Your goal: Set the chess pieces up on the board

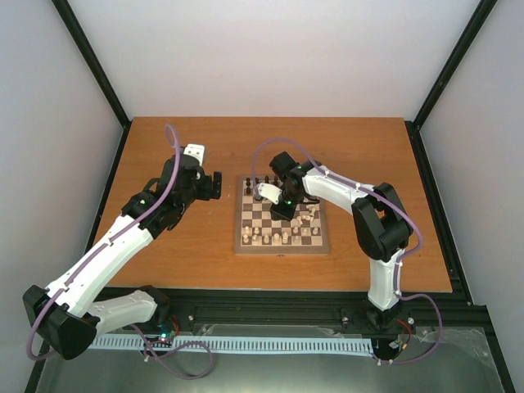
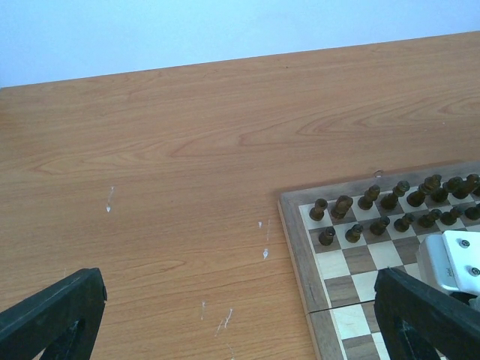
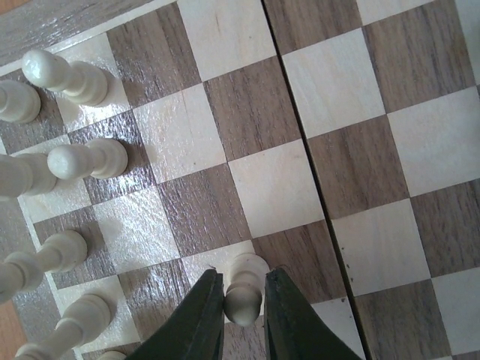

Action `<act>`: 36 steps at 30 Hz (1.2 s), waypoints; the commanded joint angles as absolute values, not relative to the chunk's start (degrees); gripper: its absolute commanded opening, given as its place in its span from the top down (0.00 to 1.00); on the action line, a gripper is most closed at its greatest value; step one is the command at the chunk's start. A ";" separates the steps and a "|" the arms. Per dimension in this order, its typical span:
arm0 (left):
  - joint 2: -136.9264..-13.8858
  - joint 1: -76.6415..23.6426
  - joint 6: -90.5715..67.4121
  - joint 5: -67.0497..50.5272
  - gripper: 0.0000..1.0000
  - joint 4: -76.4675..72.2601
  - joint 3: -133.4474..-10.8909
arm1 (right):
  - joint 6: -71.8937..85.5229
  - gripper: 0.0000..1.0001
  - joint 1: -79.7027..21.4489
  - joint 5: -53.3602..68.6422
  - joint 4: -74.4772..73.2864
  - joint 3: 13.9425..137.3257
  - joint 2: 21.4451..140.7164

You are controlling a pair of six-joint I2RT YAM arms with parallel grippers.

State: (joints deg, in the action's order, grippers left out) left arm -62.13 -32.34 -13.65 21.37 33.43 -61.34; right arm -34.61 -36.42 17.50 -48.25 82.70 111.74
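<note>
Cream piece (image 3: 246,274): pinched in right claw (image 3: 244,286), board (image 3: 352,90) beneath. Left claw (image 2: 240,322): spread wide, holding nothing, table (image 2: 150,150) beneath, board at its right.

Chess pieces (image 1: 277,238) along board (image 1: 260,217) edges

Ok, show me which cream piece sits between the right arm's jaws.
The lone cream piece at the bottom of the right wrist view; the other cream pieces stand apart along that view's left side.
</note>
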 commanded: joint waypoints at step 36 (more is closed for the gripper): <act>-62.49 -32.26 -11.86 19.86 0.00 32.52 -61.33 | -34.41 0.91 -41.39 22.76 -50.67 82.88 110.63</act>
State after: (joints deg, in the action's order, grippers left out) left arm -62.41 -32.34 -13.17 20.18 33.43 -61.19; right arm -34.37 -40.60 21.71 -50.46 82.78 111.68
